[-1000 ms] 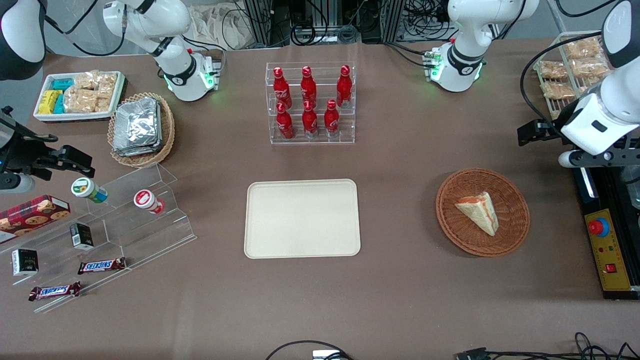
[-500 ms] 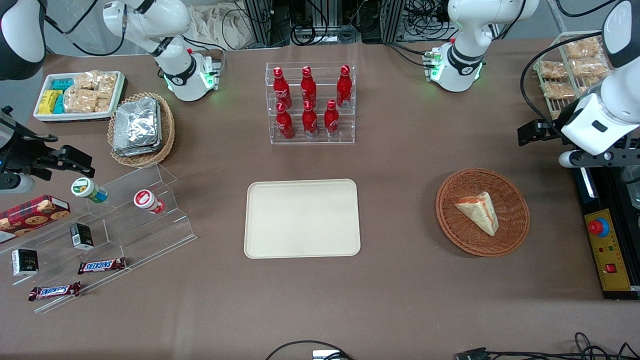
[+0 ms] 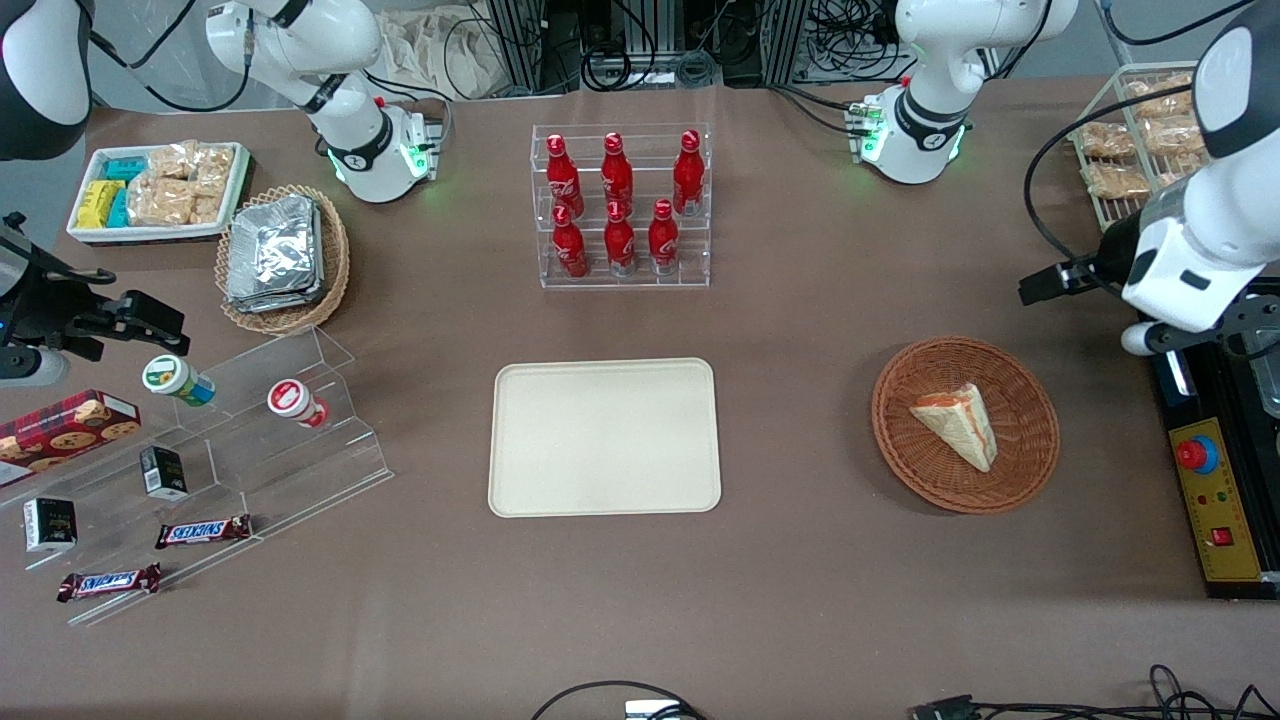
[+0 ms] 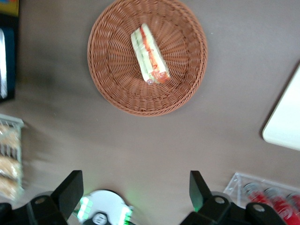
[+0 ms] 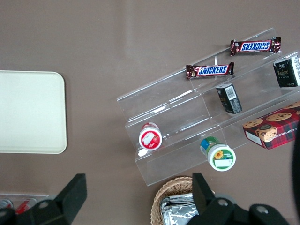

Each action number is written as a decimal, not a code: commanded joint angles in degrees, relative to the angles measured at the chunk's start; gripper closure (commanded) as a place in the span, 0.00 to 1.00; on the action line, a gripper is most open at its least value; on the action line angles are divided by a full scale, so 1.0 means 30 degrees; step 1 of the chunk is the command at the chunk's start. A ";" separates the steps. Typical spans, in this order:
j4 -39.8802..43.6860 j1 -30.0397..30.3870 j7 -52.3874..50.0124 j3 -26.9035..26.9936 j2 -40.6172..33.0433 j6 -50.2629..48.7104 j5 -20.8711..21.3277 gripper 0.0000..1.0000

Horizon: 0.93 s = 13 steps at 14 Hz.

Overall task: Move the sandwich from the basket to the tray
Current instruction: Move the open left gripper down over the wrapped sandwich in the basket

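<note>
The pale triangular bread sandwich (image 4: 149, 61) lies in the round reddish-brown wicker basket (image 4: 108, 89), well apart from the flat cream rectangular tray (image 3: 604, 437). The left gripper (image 4: 136, 190) hovers with fingers spread wide. In the wrist view, the sandwich lies at 12 o'clock from the gripper, long axis running 11 to 5 o'clock.

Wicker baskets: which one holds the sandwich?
The reddish-brown basket at the working arm's end holds the sandwich. The lighter tan basket holds foil packs. The open claw hangs above the table near the sandwich basket.
</note>
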 commanded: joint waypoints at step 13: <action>-0.0222 0.1958 -0.3783 -0.0022 0.7673 0.5746 -0.0718 0.00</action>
